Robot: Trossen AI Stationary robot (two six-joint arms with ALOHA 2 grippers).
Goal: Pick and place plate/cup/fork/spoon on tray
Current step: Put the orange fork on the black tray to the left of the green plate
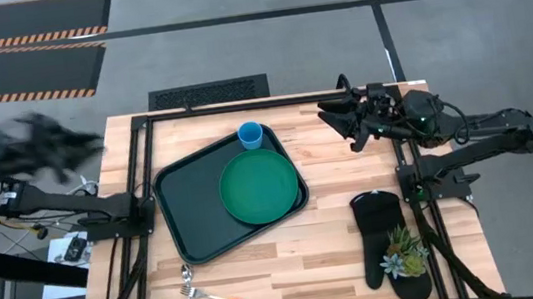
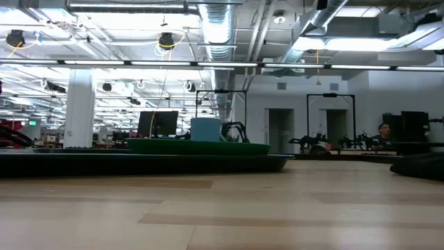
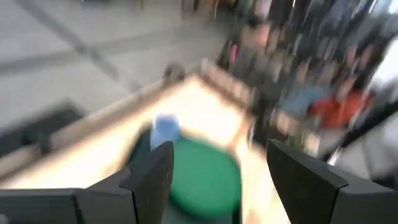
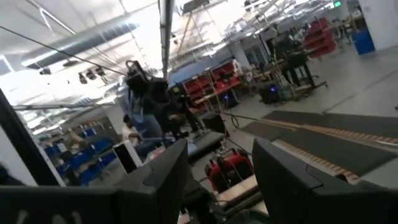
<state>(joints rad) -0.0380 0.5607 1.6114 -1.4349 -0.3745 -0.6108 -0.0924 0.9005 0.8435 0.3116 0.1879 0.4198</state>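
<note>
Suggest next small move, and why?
Probably bring the left pincer, open and empty off the table's left edge, toward the fork by the front edge. The plate and cup already sit on the tray; fork and spoon still lie on bare wood, nearer the left arm.

Light wood table [image 1: 309, 255] w/ black frame rails along its edges. Directly on it: dark tray [image 1: 188, 214] left of centre, set at a slight angle; fork [image 1: 211, 297] & spoon [image 1: 189, 297] crossed near the front edge, below the tray; black oven mitt [image 1: 377, 233] on the right w/ small succulent plant [image 1: 404, 253] at its front end.
</note>
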